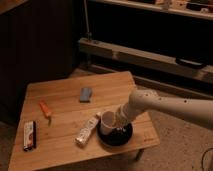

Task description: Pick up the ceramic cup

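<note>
The ceramic cup [107, 121] is small and white and stands on the black plate [116, 138] near the table's front right. My gripper [118, 120] comes down from the right on a white arm. It meets the cup's right rim and is shut on the cup wall. The fingertips are hidden against the cup. A white slim bottle [87, 130] lies just left of the plate, close to the cup.
On the wooden table [65, 100] lie a blue block [86, 94] at mid-back, an orange piece [45, 109] on the left and a dark packet [29, 135] at the front left edge. Dark shelving stands behind, and the floor lies to the right.
</note>
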You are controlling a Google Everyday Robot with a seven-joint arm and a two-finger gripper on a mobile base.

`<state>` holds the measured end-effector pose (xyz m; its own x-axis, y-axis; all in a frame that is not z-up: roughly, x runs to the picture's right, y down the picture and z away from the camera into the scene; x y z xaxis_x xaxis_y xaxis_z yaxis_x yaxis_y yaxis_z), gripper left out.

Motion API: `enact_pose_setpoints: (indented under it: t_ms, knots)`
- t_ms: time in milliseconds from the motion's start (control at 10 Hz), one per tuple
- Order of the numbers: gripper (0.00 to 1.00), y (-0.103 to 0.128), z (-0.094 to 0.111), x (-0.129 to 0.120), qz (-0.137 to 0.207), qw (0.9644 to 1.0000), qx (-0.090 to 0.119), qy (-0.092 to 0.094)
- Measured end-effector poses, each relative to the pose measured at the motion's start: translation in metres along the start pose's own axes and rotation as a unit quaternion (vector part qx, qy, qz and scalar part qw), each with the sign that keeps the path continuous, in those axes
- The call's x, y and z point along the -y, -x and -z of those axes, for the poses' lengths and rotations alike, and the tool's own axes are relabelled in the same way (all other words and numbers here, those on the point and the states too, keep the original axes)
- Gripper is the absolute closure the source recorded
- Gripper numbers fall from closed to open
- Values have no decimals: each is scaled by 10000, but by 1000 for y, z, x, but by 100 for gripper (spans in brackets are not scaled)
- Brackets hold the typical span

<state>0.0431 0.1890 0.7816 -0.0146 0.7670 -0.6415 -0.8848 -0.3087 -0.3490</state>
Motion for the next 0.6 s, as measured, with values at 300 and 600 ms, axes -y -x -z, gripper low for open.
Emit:
enact_pose_setpoints:
  t_ms: [300, 600]
  knots:
    - [100, 0, 6, -5, 71, 9999, 84, -18]
    - [100, -6, 33, -8, 60, 9995, 309, -84]
